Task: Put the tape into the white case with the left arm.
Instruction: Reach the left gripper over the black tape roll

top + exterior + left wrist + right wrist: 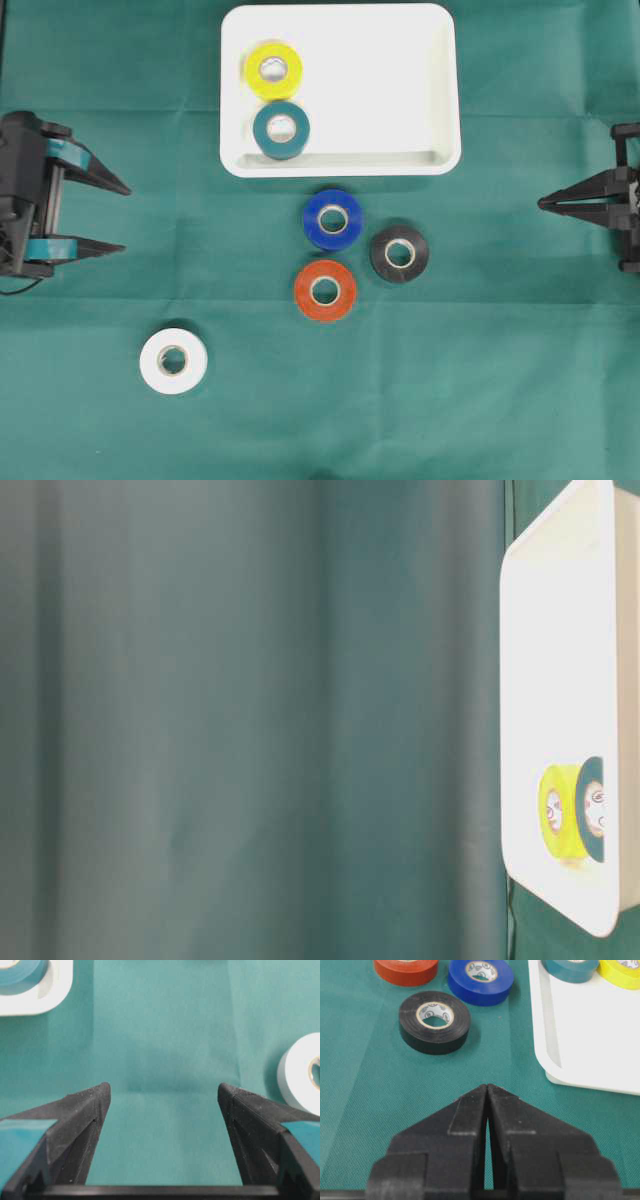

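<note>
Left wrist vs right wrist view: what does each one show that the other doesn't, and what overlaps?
Left wrist only: the open left gripper, nothing between its teal-banded fingers, and the white tape roll at the right edge.

Right wrist only: the shut right gripper, plus the black roll, blue roll, red roll on the cloth, and the yellow roll in the case.

Both: the green cloth, part of the white case and the teal roll inside it.

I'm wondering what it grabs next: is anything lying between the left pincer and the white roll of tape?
No. In the overhead view only bare green cloth separates the open left pincer from the white tape roll.
</note>
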`<control>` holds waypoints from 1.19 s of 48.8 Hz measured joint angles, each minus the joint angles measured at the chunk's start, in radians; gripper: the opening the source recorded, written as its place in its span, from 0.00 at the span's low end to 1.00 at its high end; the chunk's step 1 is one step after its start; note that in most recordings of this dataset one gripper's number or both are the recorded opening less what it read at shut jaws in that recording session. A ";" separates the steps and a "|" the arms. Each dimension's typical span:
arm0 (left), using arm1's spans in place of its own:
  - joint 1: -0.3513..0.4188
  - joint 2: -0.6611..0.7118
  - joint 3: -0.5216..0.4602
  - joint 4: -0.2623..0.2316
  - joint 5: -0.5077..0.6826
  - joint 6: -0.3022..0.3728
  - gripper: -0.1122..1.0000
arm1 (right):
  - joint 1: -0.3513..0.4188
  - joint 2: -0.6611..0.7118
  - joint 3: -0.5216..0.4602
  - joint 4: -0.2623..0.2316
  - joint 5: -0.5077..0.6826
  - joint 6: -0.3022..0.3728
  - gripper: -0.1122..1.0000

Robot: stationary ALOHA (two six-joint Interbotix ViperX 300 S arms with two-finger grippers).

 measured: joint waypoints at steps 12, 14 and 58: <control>-0.015 0.178 -0.100 0.000 -0.025 0.002 0.87 | 0.000 0.000 0.000 0.000 0.000 0.000 0.02; -0.015 0.209 -0.121 0.000 -0.025 0.002 0.86 | 0.000 0.000 0.000 0.000 0.000 0.000 0.02; -0.012 0.799 -0.624 0.000 -0.018 0.003 0.86 | 0.000 0.000 0.000 0.000 0.000 0.000 0.02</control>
